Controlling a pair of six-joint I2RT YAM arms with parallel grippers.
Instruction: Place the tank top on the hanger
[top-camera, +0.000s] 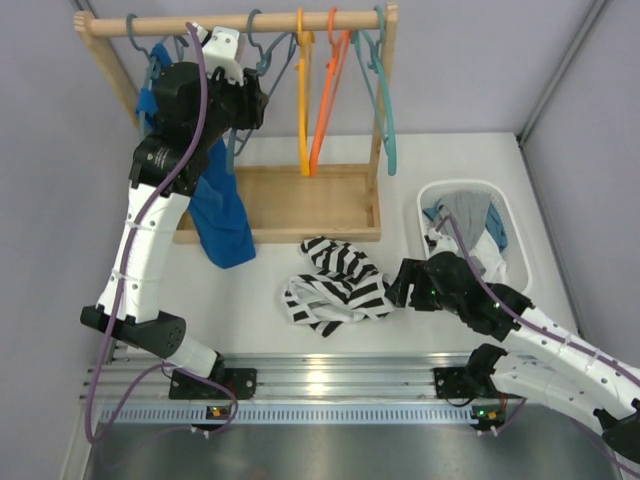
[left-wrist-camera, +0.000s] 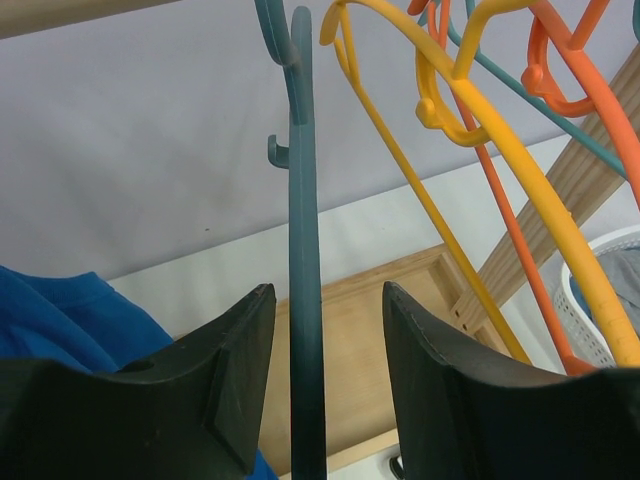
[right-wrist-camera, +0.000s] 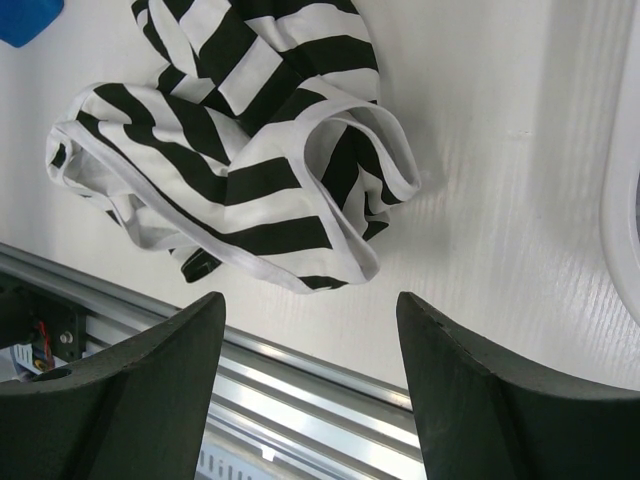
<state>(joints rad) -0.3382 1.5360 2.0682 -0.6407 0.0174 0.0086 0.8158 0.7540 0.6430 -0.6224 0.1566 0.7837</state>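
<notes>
Jaws of the right gripper (right-wrist-camera: 310, 310) stand well apart with nothing between them, low over the table (top-camera: 450, 160) by its near edge and right of centre. Just left of its fingertips the tank top (top-camera: 335, 285) lies in a crumpled heap flat on the table, between the near edge and the front of the wooden tray (top-camera: 310, 232). A white basket (top-camera: 462, 184) of clothes sits toward the right edge. Farther back, the left gripper (left-wrist-camera: 327, 295) is raised to the rack. Its jaws are also apart and straddle one arm of the hanger (left-wrist-camera: 303, 250), with a gap showing on each side. A blue top (top-camera: 220, 220) hangs beside it, and yellow (top-camera: 303, 100) and orange (top-camera: 325, 100) hangers hang to the right on the rail (top-camera: 230, 22).
</notes>
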